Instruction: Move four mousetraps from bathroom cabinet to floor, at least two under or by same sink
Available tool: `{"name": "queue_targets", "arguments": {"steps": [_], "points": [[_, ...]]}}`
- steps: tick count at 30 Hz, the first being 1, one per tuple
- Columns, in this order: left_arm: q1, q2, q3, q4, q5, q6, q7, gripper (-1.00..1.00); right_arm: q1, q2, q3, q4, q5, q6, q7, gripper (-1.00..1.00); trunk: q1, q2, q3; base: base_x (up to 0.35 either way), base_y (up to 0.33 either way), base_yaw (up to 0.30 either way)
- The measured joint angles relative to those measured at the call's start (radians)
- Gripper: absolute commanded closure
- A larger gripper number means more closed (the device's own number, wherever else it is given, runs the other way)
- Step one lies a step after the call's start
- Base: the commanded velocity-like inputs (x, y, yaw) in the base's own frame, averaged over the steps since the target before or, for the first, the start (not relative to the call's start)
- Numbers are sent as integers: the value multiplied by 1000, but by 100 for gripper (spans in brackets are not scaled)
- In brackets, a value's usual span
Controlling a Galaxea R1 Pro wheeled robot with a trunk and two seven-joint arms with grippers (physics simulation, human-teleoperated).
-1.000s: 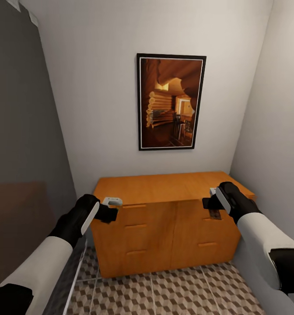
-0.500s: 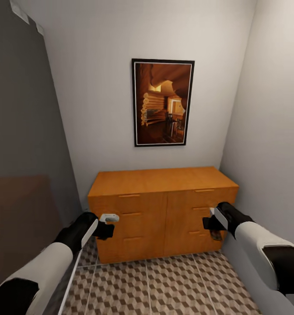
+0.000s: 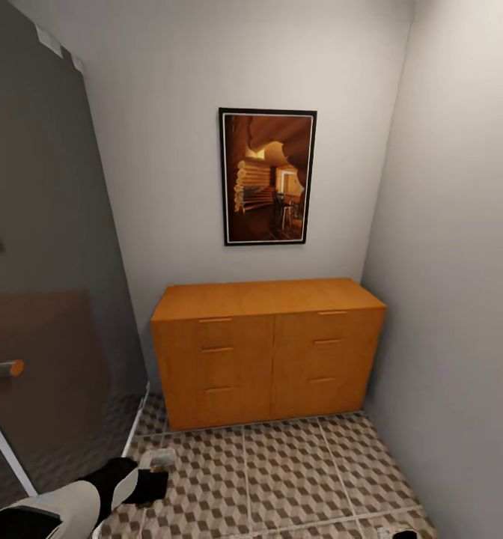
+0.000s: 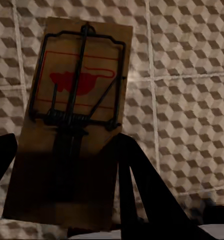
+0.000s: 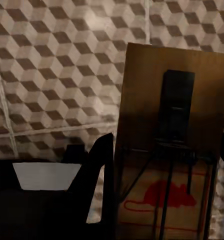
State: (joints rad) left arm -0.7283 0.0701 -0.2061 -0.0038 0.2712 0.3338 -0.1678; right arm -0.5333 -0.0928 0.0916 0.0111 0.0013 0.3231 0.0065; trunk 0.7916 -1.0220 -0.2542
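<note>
Against the far wall at 12 o'clock stands the cabinet [image 3: 266, 352], drawers closed, a framed picture [image 3: 268, 177] above. Each gripper, left [image 4: 67, 165] and right [image 5: 162, 165], clamps a mousetrap [image 4: 72, 120] [image 5: 174, 145] over the bathroom floor [image 3: 296, 471].

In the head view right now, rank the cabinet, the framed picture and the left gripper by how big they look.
1. The cabinet, widest by far.
2. The framed picture on the wall above it.
3. The left gripper, low and whole in view; it is nearer the camera, so its apparent size says little about true size.
</note>
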Motion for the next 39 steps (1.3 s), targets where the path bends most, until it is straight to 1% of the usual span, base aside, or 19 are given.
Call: {"name": "queue_targets", "arguments": {"steps": [1,2,4,7,9,16,22,27,28,30,31,33,34,36,39], "points": [[90,8,-5,2,15,-38,0,100,72,9,0,0,0,-33,-4,100,0,0,-1,-314,-102,0],[179,18,-4,2,56,-118,0,100,136,17,1,0,6,-89,-8,100,0,0,-1,-303,-100,0],[242,22,-4,3,106,-199,0,100,169,20,2,9,29,-142,-5,100,0,0,0,-187,-57,0],[273,22,-3,3,125,-240,0,100,178,22,2,16,43,-160,-3,100,0,0,0,-70,-21,0],[284,21,-3,3,132,-255,0,100,180,21,2,20,48,-166,-1,100,0,0,0,-36,-6,0],[303,19,-3,3,135,-256,0,100,182,21,2,21,50,-169,-1,100,0,0,0,-276,43,0],[353,21,-3,3,135,-263,0,100,195,22,2,21,56,-178,-1,100,0,0,0,-341,109,16],[396,20,-3,3,141,-265,0,100,204,22,2,21,56,-206,-2,100,0,0,0,-344,121,208],[405,20,-3,3,150,-265,0,100,207,23,2,21,56,-208,-2,100,0,0,0,-344,123,262],[422,20,-3,3,186,-265,0,100,210,25,2,21,57,-210,-1,100,0,0,0,-344,124,269],[425,20,-3,3,197,-266,0,100,211,27,2,21,59,-210,-1,100,0,0,0,-344,124,273],[435,22,-3,3,240,-266,-1,100,212,34,2,21,69,-211,-1,100,0,0,0,-345,124,275],[439,22,-3,3,255,-265,-1,100,212,37,3,21,77,-211,-1,100,0,0,0,-344,124,277],[447,21,-3,3,272,-265,-1,100,215,40,3,22,93,-211,-1,100,0,0,0,-344,124,277],[454,20,-3,2,282,-265,-1,100,229,42,2,22,123,-211,-1,100,0,0,0,-344,124,278]]}}
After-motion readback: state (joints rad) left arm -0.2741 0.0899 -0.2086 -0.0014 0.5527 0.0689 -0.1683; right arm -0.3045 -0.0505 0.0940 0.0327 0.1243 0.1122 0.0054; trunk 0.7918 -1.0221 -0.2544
